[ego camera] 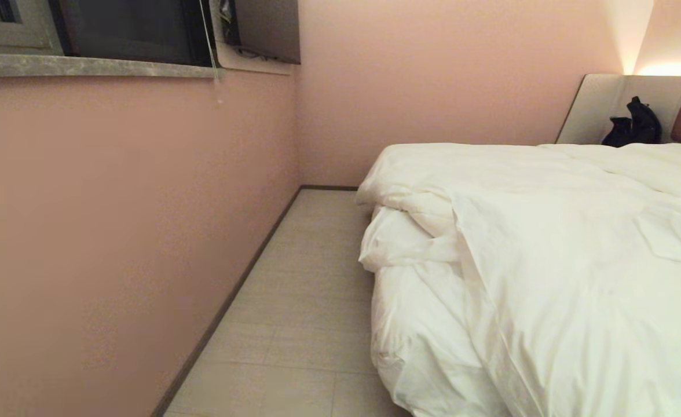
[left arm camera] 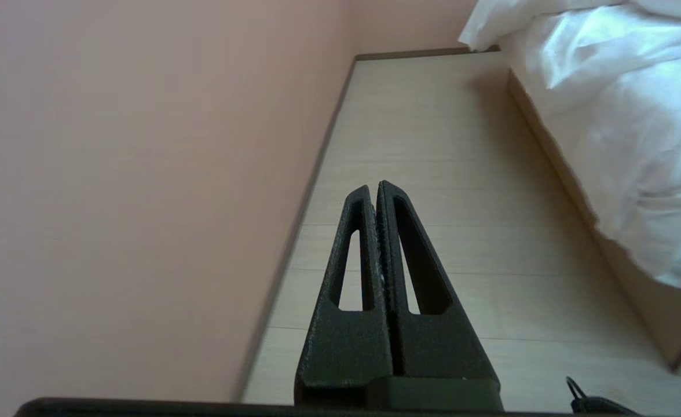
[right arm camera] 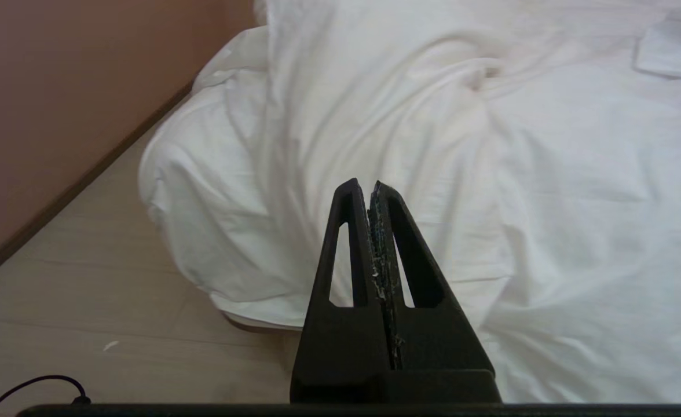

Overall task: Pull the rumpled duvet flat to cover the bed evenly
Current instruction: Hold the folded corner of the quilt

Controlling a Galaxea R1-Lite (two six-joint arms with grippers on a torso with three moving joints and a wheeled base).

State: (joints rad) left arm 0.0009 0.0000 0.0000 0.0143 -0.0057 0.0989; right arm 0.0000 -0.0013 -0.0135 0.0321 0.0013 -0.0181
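Tools [left arm camera: 373, 191] [right arm camera: 362, 188] closed — duvet [ego camera: 549, 243] rumpled

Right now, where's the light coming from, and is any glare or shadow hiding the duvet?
Head view: a warm lamp glow above the headboard is blown out, while the duvet stays readable with soft fold shadows. Left wrist view: the duvet looks bluish and bright, shadowing the floor beside the bed. Right wrist view: even light, gentle wrinkle shadows.

Dim warm light, corner wall glow
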